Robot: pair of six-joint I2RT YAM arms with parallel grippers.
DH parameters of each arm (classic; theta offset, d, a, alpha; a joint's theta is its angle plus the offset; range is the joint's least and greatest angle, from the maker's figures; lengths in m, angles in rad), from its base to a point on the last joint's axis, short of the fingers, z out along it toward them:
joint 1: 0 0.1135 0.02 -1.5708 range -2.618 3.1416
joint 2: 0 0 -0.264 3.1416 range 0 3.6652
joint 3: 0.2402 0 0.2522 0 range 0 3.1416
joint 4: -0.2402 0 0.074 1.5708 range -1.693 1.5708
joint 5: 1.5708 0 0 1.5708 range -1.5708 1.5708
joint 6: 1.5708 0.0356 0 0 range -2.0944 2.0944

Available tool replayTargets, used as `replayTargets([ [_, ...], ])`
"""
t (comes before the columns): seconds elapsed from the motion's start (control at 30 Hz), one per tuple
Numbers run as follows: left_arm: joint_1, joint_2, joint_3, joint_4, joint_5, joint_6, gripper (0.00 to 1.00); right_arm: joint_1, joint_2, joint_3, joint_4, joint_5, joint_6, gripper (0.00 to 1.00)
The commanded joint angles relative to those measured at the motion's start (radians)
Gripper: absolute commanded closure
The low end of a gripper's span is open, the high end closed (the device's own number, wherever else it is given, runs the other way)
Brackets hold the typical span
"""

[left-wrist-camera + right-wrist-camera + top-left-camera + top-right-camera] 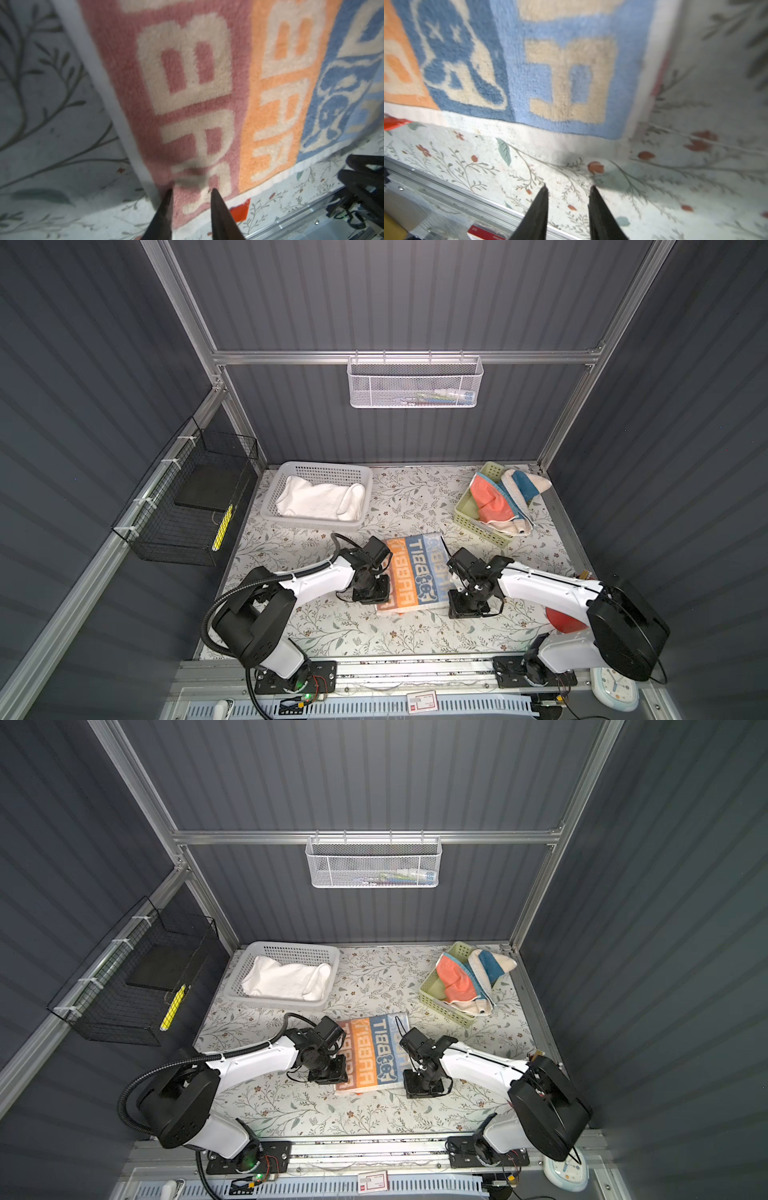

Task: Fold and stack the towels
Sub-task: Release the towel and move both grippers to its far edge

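Counter (353, 635) carries the orange-blue towel (411, 572), spread flat. Terry looks light, limp and grippy, likely to sag, so I'd pinch its two near corners. Left gripper (191, 190), jaws parted, straddles the towel's near corner; right gripper (568, 187), parted and empty, sits just beside the towel's other near corner.

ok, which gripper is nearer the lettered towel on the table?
Left. The left gripper is over the pink corner of the lettered towel, tips at the pile. The right gripper is over the flowered table covering, off the towel's blue edge.
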Motion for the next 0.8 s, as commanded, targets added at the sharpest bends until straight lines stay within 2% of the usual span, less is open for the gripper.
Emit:
replayTargets([
  [0.0, 0.011, 0.015, 0.128, -0.142, -0.077, 0.103, 0.59, -0.022, -0.022, 0.134, -0.092, 0.096, -0.032, 0.61],
  [0.1, 0.054, 0.132, 0.278, -0.171, -0.091, 0.173, 0.56, -0.086, 0.051, 0.262, -0.114, 0.105, -0.124, 0.59],
  [0.23, 0.091, 0.290, 0.427, -0.122, -0.131, 0.204, 0.55, -0.168, 0.202, 0.433, -0.093, 0.148, -0.244, 0.57],
  [0.33, 0.119, 0.401, 0.534, -0.103, -0.153, 0.222, 0.54, -0.230, 0.332, 0.559, -0.066, 0.141, -0.294, 0.57],
  [0.4, 0.129, 0.456, 0.617, -0.115, -0.206, 0.248, 0.54, -0.254, 0.412, 0.646, -0.056, 0.141, -0.316, 0.56],
  [0.57, 0.180, 0.529, 0.702, -0.143, -0.220, 0.289, 0.52, -0.270, 0.573, 0.809, -0.075, 0.169, -0.356, 0.56],
  [0.77, 0.247, 0.530, 0.704, -0.159, -0.213, 0.326, 0.48, -0.279, 0.660, 0.845, -0.074, 0.175, -0.369, 0.53],
])
